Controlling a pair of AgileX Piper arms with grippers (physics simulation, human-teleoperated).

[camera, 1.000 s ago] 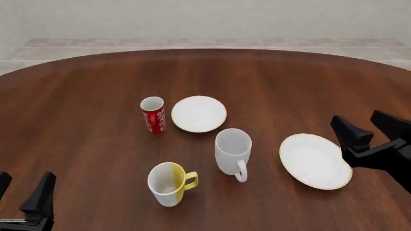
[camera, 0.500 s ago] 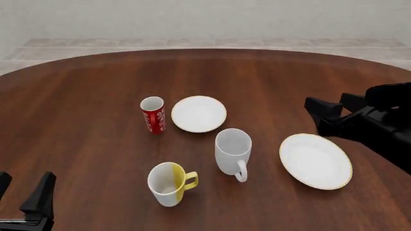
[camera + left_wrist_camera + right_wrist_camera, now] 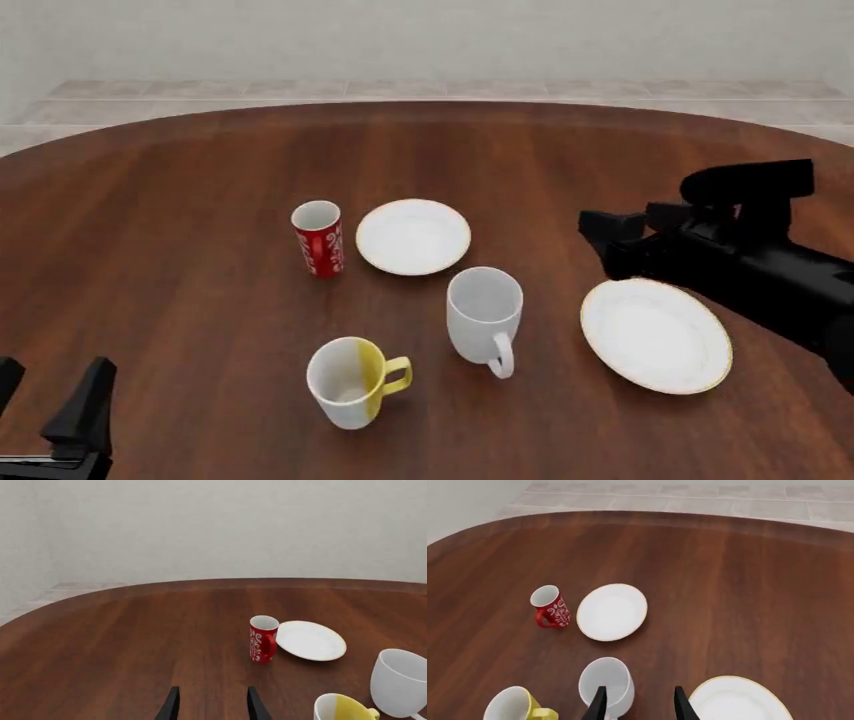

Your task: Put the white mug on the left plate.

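The white mug (image 3: 483,315) stands upright near the table's middle, its handle turned toward the near edge. Behind it, a little to the left, lies the small gold-rimmed left plate (image 3: 412,236), bare. My right gripper (image 3: 627,222) hovers open to the right of the mug, above the table, holding nothing. From the right wrist camera the mug (image 3: 606,684) shows just beyond the open gripper (image 3: 639,705), with the left plate (image 3: 612,611) farther on. My left gripper (image 3: 51,395) rests open at the near left corner. Its wrist view shows the mug (image 3: 399,682) and plate (image 3: 310,640).
A red patterned cup (image 3: 318,238) stands just left of the left plate. A white-and-yellow mug (image 3: 350,380) sits in front of the white mug, to its left. The larger gold-rimmed plate (image 3: 655,333) lies to the right, under my right arm.
My right arm has swung left and farther over the table, from the right edge to above the larger plate's far side. The left arm and all the dishes are unmoved.
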